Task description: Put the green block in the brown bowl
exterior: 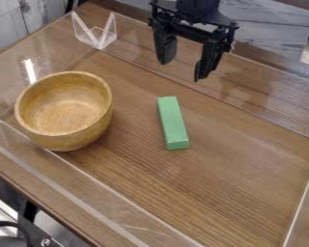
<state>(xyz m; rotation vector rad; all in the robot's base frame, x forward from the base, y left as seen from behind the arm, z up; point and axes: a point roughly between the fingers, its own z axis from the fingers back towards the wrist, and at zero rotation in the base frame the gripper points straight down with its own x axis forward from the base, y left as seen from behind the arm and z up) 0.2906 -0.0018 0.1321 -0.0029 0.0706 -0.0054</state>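
Note:
The green block (173,123), a long narrow bright green bar, lies flat on the wooden table near the middle, its length running roughly front to back. Left of it stands the brown bowl (65,109), round, light wood, thick-rimmed and with nothing inside. My gripper (184,55) hangs above the table behind the block, pointing down. Its black fingers (207,60) are spread open and hold nothing. A clear gap separates the fingertips from the block.
A low transparent wall (144,207) runs around the wooden table (235,164). A clear plastic bracket (96,32) stands at the back left corner. Dark equipment sits past the front left edge.

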